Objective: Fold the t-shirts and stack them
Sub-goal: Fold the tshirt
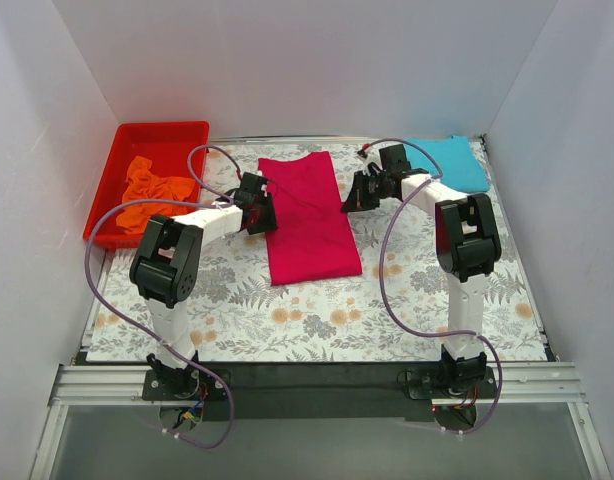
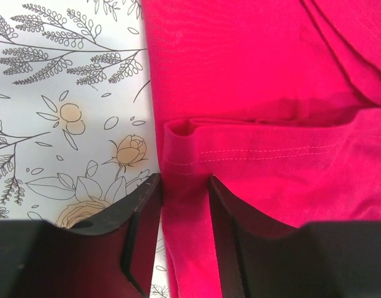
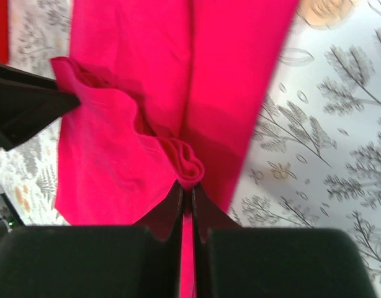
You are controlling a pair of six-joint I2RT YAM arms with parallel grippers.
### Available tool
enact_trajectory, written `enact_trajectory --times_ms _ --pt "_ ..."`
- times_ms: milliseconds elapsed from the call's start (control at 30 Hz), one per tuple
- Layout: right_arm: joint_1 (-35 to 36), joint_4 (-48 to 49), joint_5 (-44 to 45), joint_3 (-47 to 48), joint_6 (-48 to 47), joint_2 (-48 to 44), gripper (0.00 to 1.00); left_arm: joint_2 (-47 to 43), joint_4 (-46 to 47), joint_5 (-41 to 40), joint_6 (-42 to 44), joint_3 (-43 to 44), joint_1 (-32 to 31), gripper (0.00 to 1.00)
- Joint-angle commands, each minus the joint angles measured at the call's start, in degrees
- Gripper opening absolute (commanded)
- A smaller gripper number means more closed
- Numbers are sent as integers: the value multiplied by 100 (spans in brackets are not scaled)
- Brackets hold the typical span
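Observation:
The crimson-pink t-shirt (image 1: 309,220) lies lengthwise on the middle of the table, partly folded. My left gripper (image 1: 262,210) is at its left edge; in the left wrist view the gripper (image 2: 184,183) is partly open around a hemmed fold of the shirt (image 2: 271,93). My right gripper (image 1: 355,192) is at the right edge. In the right wrist view it (image 3: 185,186) is shut on a bunched fold of the shirt (image 3: 116,155), lifted slightly. The turquoise t-shirt (image 1: 449,160) lies folded at the back right. The orange t-shirt (image 1: 152,190) is crumpled in the bin.
A red plastic bin (image 1: 162,135) stands at the back left. The table wears a floral cloth (image 1: 317,320). White walls close in the left, back and right sides. Purple cables loop beside both arms.

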Motion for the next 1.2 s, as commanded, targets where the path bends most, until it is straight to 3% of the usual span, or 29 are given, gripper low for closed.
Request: enact_trajectory --times_ms 0,267,633,800,933,967,1100,1167 --pt "47 240 -507 380 -232 70 5 -131 53 19 131 115 25 34" --pt "47 222 -606 494 -312 457 4 -237 53 -174 44 -8 42 30" --pt "-23 222 89 415 -206 343 33 -290 53 -464 -343 -52 121 19" --pt "-50 231 230 380 -154 -25 33 -325 53 -456 -352 -17 121 19" --pt "-41 240 204 248 -66 -351 36 -474 53 -464 -317 1 121 31" --pt "-50 240 178 222 -48 -404 36 -509 53 -464 -308 10 121 39" --pt "-41 353 2 -102 57 -711 37 -728 52 -429 -308 -8 121 54" --pt "-41 485 -365 -173 179 -721 37 -921 53 -412 -370 -42 121 56"
